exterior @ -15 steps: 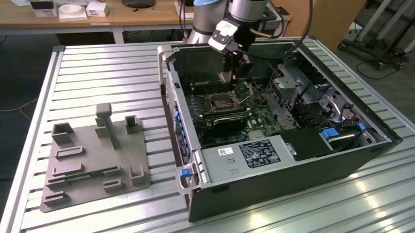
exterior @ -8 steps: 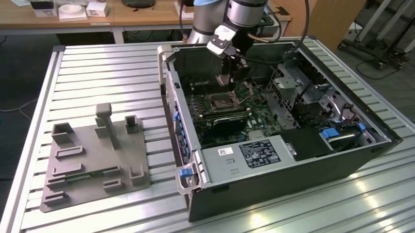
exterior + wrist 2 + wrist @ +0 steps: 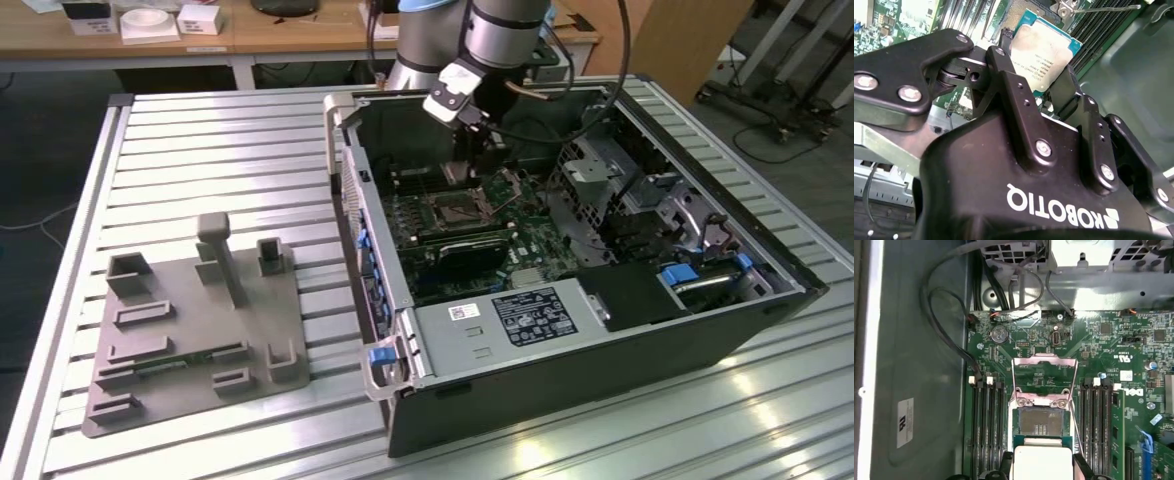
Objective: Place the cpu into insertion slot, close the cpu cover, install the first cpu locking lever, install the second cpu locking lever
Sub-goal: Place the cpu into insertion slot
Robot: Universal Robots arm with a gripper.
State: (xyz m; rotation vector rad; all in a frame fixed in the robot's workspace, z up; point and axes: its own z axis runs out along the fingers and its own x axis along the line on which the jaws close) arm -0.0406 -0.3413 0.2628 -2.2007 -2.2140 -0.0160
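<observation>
- Black hand (image 3: 1036, 70), closest to the lens in the second wrist view, is clenched on the cpu (image 3: 1046, 47). Its fingers (image 3: 1004, 65) pinch opposite edges of the chip, whose silvery top faces the camera.
- That view hides what the first wrist view shows: the insertion slot (image 3: 1040, 422) lies bare with its dark centre exposed. The chip is held at the slot's edge, not seated in it.
- On the far side of the slot from the chip, the cpu cover (image 3: 1043, 374) stands swung open.
- Long black memory slots (image 3: 986, 430) flank the insertion slot on both sides.
- The exterior view alone shows the arm (image 3: 501, 30) reaching down into an open computer case (image 3: 574, 370), which surrounds the insertion slot.
- The case lies on a slatted metal counter (image 3: 200, 140).
- A grey fixture plate (image 3: 200, 330) sits on those slats, well apart from the slot, toward the exterior view's left.
- Beyond the slot, at the back of the room, a wooden counter (image 3: 267, 40) carries small white boxes (image 3: 200, 18).
</observation>
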